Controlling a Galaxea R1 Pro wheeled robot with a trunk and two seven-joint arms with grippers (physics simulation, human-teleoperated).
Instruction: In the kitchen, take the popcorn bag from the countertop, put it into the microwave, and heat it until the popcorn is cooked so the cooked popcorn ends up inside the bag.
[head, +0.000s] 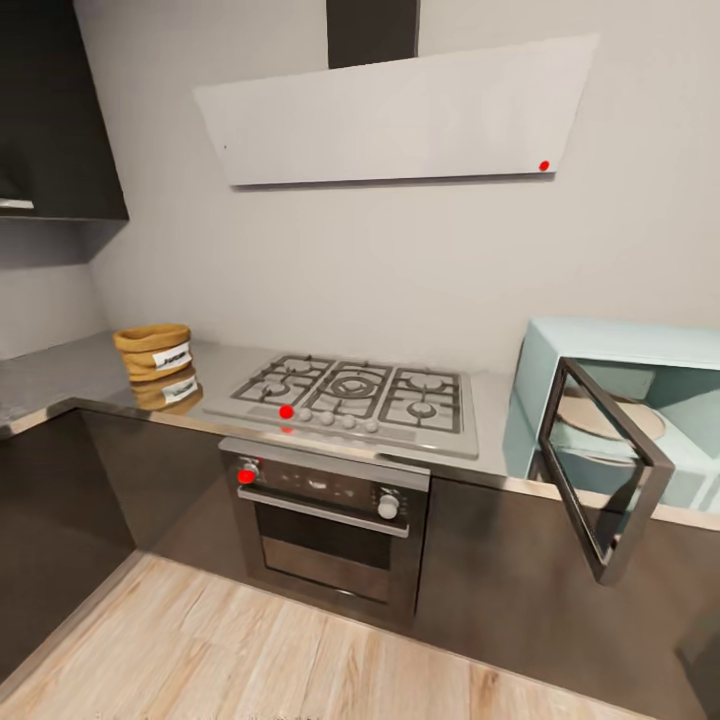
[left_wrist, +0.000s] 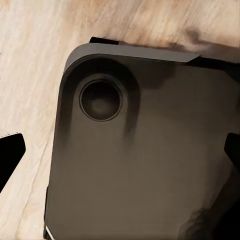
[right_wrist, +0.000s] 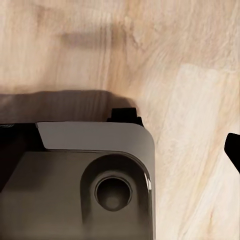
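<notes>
The tan popcorn bag (head: 153, 351) stands upright on the glossy grey countertop (head: 60, 375), left of the hob, white label facing out. At the right stands the mint-blue microwave (head: 620, 345), its black glass door (head: 600, 470) swung open toward me and a round turntable visible inside. In the left wrist view my left gripper (left_wrist: 120, 160) is open, its dark fingertips (left_wrist: 11, 157) at the picture's two sides, over my own dark base and the wooden floor. My right gripper (right_wrist: 120, 155) likewise hangs open above base and floor, one fingertip (right_wrist: 233, 150) showing.
A grey gas hob (head: 350, 395) with grates lies between bag and microwave, a steel oven (head: 325, 530) beneath it. A pale hood (head: 390, 115) hangs above, a dark wall cabinet (head: 50, 100) at top left. Dark cabinet fronts line the counter; wooden floor (head: 250, 650) lies before them.
</notes>
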